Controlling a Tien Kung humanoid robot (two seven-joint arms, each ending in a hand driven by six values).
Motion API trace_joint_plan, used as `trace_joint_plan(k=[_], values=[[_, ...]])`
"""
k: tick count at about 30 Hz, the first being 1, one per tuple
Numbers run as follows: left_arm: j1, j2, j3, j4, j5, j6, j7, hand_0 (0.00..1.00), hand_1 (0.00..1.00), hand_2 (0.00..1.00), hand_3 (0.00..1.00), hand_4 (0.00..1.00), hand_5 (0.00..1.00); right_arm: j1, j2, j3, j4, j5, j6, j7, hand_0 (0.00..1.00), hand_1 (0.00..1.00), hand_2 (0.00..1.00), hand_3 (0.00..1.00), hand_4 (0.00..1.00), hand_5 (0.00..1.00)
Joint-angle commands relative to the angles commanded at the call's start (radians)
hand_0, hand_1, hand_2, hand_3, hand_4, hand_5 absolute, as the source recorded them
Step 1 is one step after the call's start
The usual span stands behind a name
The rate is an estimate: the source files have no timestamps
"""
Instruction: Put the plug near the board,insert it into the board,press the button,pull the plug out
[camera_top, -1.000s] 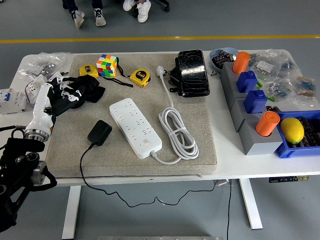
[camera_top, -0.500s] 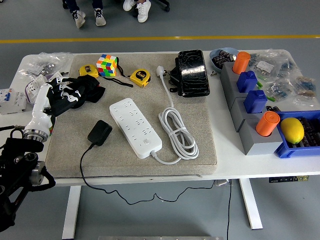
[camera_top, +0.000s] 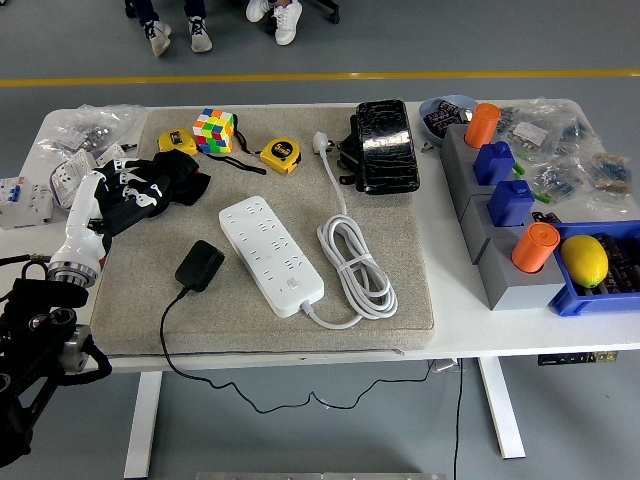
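Plug (camera_top: 200, 266), black, lies on mat (camera_top: 400, 290) right of my left hand (camera_top: 88, 205); white board (camera_top: 271, 254) just beyond it. Finger state: cannot tell.

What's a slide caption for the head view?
Black plug lies unplugged on the grey mat beside the white power strip; left hand waits at the table's left edge.
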Motion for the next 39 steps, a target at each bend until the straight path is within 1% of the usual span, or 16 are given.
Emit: trace_joint_plan(k=[15,39], values=[[0.001,-0.006,-0.012,-0.002,0.001,-0.002,0.006,0.211,0.212,0.380,0.571,0.779,0.212,0.001,0.001,0.009,0.000,-0.003,0.000,0.000,0.472,0.582,0.530,0.507,0.845,0.353],[-0.003,0.000,-0.027,-0.017,-0.001,-0.005,0.008,0.212,0.214,0.383,0.570,0.777,0.217,0.005,0.000,0.003,0.000,-0.001,0.000,-0.002,0.469,0.581,0.532,0.507,0.843,0.352]])
